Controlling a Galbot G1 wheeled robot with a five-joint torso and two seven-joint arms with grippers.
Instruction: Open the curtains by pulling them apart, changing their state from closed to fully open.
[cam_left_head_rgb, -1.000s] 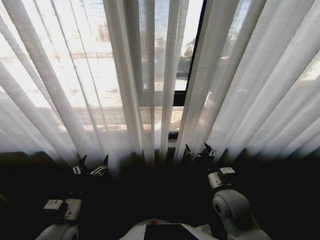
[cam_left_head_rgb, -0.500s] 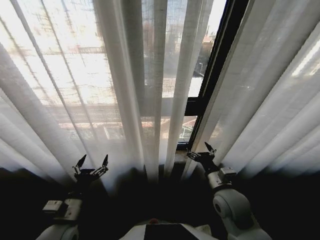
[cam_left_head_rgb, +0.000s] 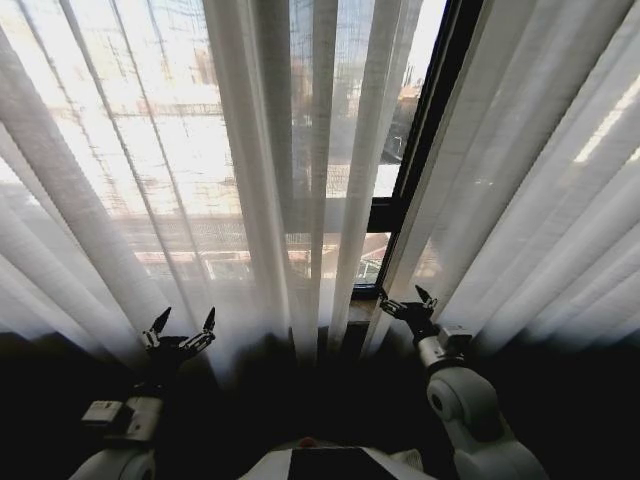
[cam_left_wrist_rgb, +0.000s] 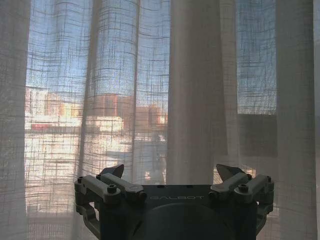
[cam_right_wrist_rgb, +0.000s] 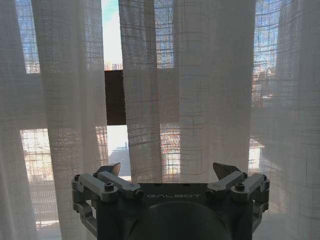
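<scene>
Only the right pincer has shifted in front of the curtains, left pincer and right pincer spread wide and gripping nothing, while the 2 panels hang closed ahead, barely parted.

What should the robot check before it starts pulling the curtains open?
1. Left gripper fingers open: ok.
2. Right gripper fingers open: ok.
3. Fabric between either gripper's fingers: not ok, both are empty.
4. Grippers close to the curtains: ok, pleats hang right in front of both.
5. Right gripper near the narrow gap in the middle: ok.
6. Curtains open: not ok, only that small slit shows bare window.
</scene>
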